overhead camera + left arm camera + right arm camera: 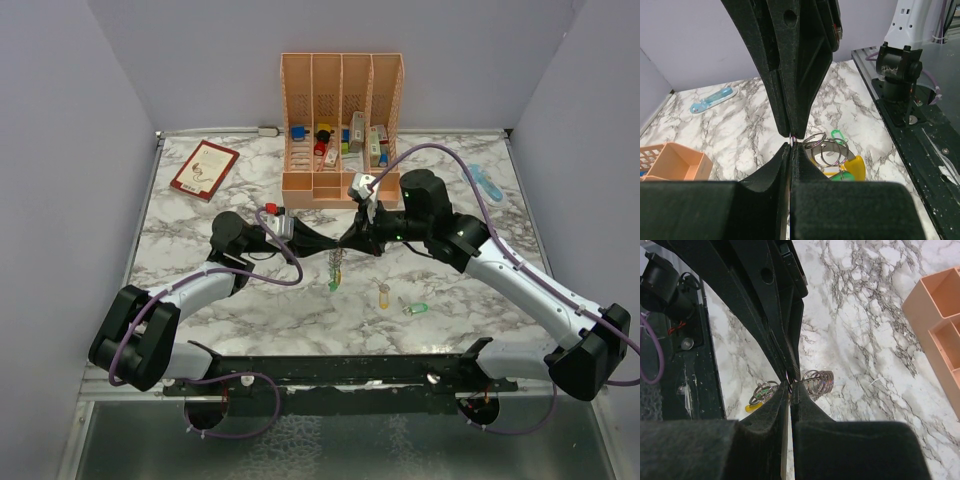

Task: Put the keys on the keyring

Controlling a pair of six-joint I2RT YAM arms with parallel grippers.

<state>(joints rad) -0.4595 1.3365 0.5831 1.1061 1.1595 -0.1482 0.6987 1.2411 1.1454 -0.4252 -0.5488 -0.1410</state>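
Both grippers meet above the table's middle in the top view, the left gripper (329,244) and the right gripper (348,240) tip to tip. Each is shut on the thin silver keyring (337,262), which hangs between them and is mostly in sight. In the left wrist view my left gripper (791,146) pinches a sliver of the keyring (789,137); small rings (827,148) hang beside it with a yellow key (858,167) and a green key (843,176). In the right wrist view my right gripper (790,386) pinches the keyring's wire (802,380). A yellow key (383,296) and a green key (415,308) lie loose on the table.
An orange compartment organiser (341,130) with small coloured blocks stands at the back, just behind the grippers. A red book (204,169) lies back left. A light blue tool (487,183) lies back right. The black base rail (340,370) runs along the near edge.
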